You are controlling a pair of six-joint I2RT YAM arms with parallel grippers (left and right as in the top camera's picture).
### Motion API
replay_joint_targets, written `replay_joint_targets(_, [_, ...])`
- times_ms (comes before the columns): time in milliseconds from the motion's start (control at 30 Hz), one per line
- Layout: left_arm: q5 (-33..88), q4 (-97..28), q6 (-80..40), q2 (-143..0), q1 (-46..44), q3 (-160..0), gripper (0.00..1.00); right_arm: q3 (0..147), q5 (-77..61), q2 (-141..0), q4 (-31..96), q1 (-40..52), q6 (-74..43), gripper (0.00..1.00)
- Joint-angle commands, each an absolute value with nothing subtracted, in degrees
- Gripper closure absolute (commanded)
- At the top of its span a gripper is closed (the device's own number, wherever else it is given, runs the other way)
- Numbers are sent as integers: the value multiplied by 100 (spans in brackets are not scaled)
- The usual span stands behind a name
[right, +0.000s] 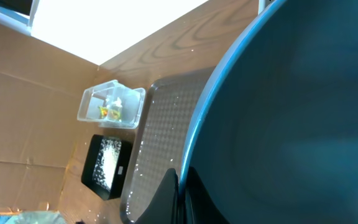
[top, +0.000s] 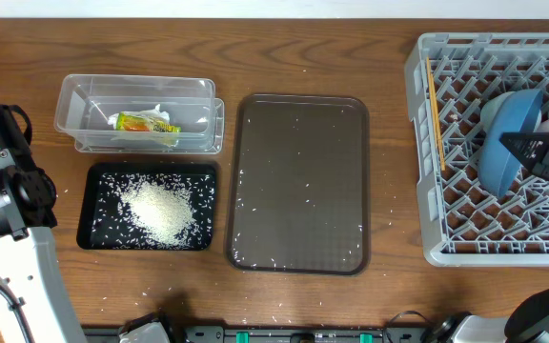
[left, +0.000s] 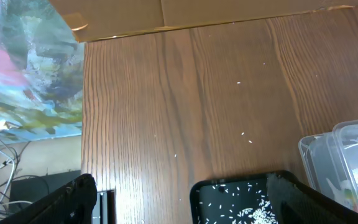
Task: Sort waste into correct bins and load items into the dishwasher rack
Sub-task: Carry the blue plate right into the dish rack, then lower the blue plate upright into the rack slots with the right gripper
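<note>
Wooden bench (top: 303, 52): grey rack (top: 425, 162) at right; inside it, right gripper (right: 179, 186) pinches blue bowl (top: 505, 119) rim. Left gripper (left: 185, 204) spread wide, far left of rack.

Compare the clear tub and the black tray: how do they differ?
The tub is transparent with tall walls; the black tray is opaque and shallow. The tub holds a wrapper and a tissue; the black tray holds a rice heap. Both are rectangular, similar in size, and lie left of the brown tray.
</note>
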State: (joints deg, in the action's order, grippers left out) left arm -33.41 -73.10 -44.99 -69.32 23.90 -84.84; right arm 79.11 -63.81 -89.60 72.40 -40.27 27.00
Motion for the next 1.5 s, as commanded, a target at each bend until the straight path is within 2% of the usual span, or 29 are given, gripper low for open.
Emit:
replay_joint_targets(0, [-3452,-7328,-4484,-6928,2421,-8495,9,7894,-6335,-8927,7258,-4053,2578,99])
replay_joint_targets(300, [-3452,-7328,-4484,-6928,2421,-8495,10,7894,-7402,-8927,6980,-4032,2574,99])
replay_joint_targets(933, [-3452,-7328,-4484,-6928,2421,-8495,9,7242,-6307,-8960,6928,-4230,2309,97])
replay_joint_targets(1267, [-3452,-7328,-4484,-6928,2421,-8495,10,7242,-7896,-8962,6895,-4309,2274,99])
replay_joint_targets(1467, [-3452,-7328,-4484,-6928,2421,-8495,9,7242,-7797,-8962,6886,-4305,2274,99])
